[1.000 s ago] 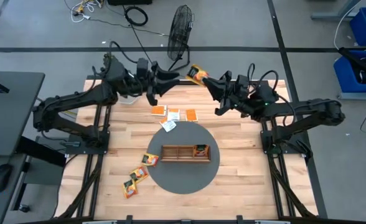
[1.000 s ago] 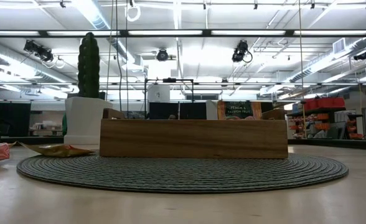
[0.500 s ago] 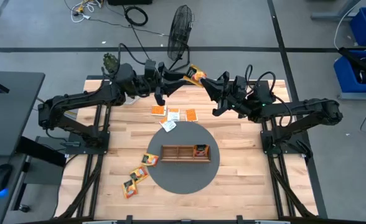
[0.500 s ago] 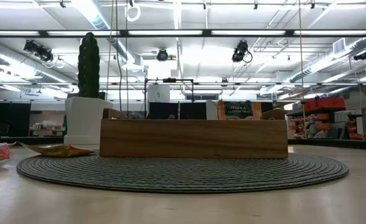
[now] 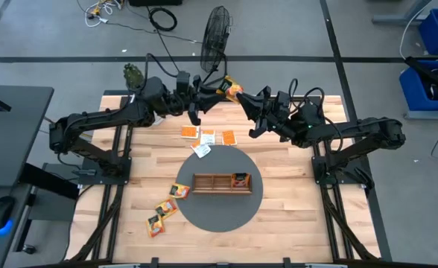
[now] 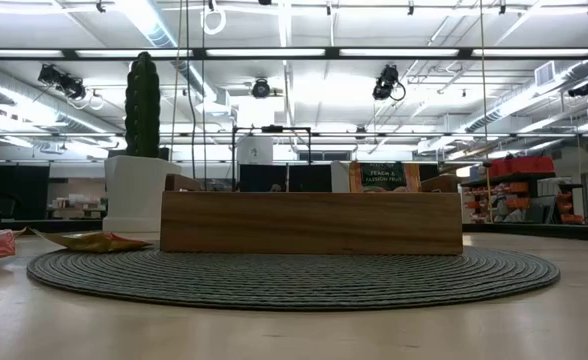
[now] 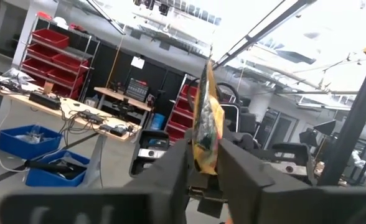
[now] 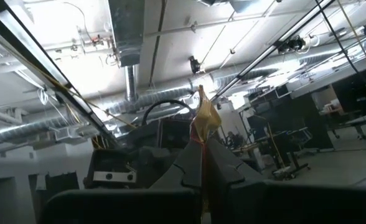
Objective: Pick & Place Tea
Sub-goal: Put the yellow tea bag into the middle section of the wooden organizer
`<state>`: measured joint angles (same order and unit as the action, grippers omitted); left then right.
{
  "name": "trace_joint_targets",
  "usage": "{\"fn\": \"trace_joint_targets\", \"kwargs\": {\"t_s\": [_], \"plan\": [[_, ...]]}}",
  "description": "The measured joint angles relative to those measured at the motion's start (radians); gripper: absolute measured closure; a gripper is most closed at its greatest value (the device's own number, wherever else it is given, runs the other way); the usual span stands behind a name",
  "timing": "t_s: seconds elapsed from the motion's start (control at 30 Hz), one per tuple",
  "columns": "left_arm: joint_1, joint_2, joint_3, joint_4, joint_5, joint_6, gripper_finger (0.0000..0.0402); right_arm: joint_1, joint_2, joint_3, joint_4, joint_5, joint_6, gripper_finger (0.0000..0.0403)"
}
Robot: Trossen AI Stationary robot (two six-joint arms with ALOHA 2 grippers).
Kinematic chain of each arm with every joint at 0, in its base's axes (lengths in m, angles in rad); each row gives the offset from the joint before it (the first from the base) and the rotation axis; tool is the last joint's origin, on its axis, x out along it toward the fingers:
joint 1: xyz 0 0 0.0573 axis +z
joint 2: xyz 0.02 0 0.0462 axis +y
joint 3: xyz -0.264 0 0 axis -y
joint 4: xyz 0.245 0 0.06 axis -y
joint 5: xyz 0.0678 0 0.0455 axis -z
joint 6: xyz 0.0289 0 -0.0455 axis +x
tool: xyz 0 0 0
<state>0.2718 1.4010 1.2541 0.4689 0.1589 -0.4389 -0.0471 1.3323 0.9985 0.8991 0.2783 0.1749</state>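
My left gripper [image 5: 208, 89] is closing around, and my right gripper [image 5: 243, 99] pinches, one yellow-orange tea sachet [image 5: 230, 90], held in the air above the far edge of the pale wooden table [image 5: 293, 216]; only the right wrist view shows fingers closed on its edge. Risk: if both grip and pull apart, the sachet may tear; if the right lets go before the left grips, it falls clear of the long brown wooden compartment tray [image 5: 222, 183] on the round grey mat [image 5: 204, 212]. Loose sachets [image 5: 207, 137] lie between.
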Motion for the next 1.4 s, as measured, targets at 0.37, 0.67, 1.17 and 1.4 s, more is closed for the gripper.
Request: {"fn": "trace_joint_targets", "kwargs": {"t_s": [0.37,0.67,1.17,1.4], "plan": [[0.007,-0.005,0.0,-0.017,0.017,-0.003,0.0398,0.0,-0.011,0.001,-0.046,0.0,0.015,0.038],[0.074,-0.069,0.002,-0.217,0.13,-0.015,0.04,0.001,-0.157,0.001,-0.422,-0.011,0.071,0.0283],[0.073,-0.092,0.0,-0.743,0.168,0.115,0.0401,-0.013,-0.139,0.389,-1.337,-0.08,-0.034,0.0245],[0.018,-0.092,0.001,-0.854,0.154,0.226,0.0401,-0.062,0.064,0.661,-1.601,-0.262,-0.058,0.0245]]}}
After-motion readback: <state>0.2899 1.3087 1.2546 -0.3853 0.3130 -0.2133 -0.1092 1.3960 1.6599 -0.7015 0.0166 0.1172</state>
